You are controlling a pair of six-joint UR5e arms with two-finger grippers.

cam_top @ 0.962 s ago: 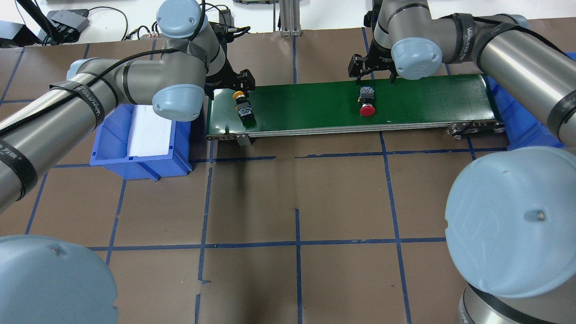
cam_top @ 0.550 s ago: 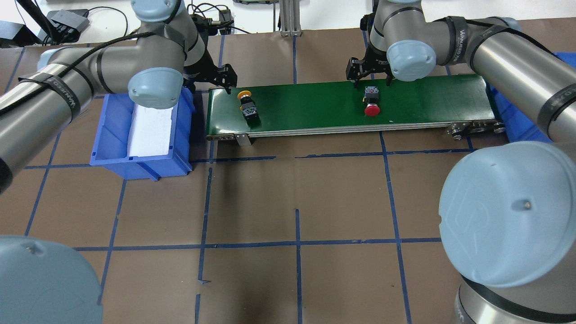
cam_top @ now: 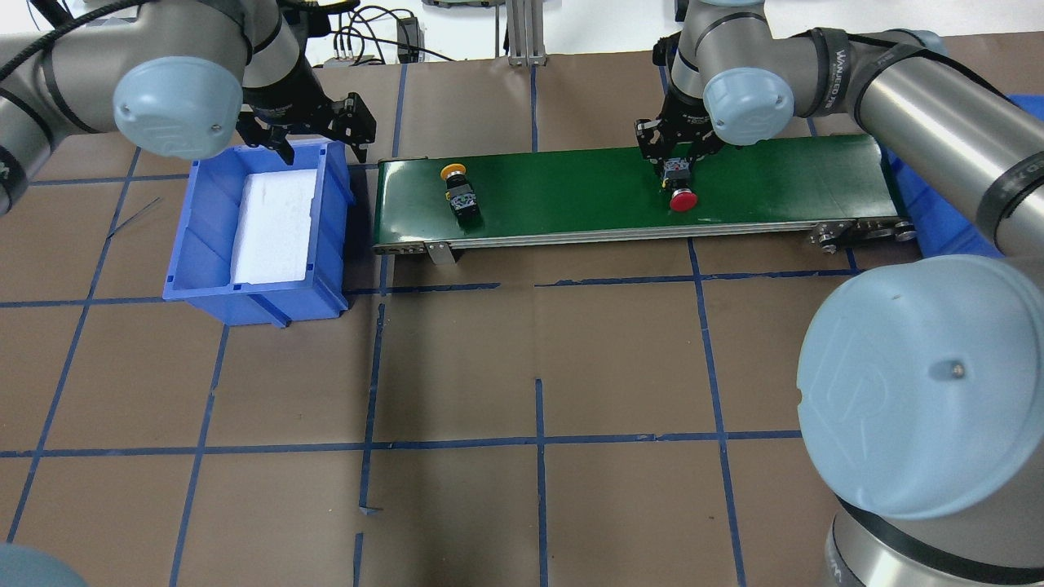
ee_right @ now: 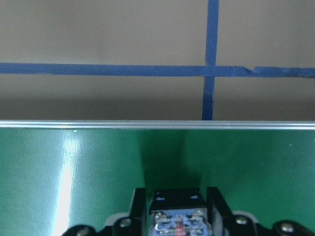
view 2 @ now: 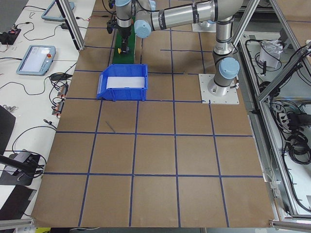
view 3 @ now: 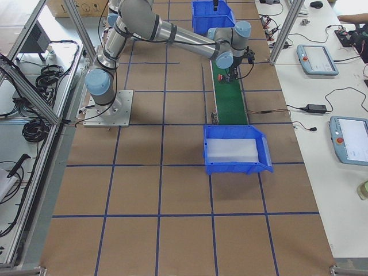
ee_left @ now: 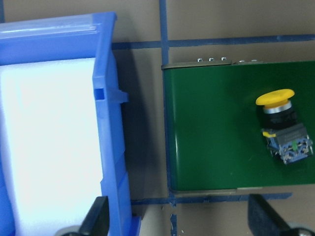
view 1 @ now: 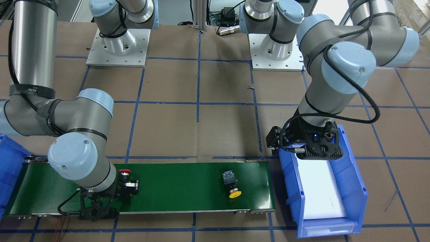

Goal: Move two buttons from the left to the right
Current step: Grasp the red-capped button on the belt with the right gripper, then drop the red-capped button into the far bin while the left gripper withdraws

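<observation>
On the brown worktop (cam_top: 538, 350) the green belt (cam_top: 571, 183) carries both buttons: the yellow button (cam_top: 459, 193) lies on its side near the left end, the red button (cam_top: 683, 199) past the middle. The right claw (cam_top: 679, 167), wide open above it a second ago, has dropped and now pinches the red button's body, seemingly ready to lift it rightward. At the far left, the left claw (cam_top: 322, 145), fingers spread and empty, has swung off the belt to hover over the blue bin (cam_top: 181, 236) — the yellow button is still on the belt and awaits its turn.
</observation>
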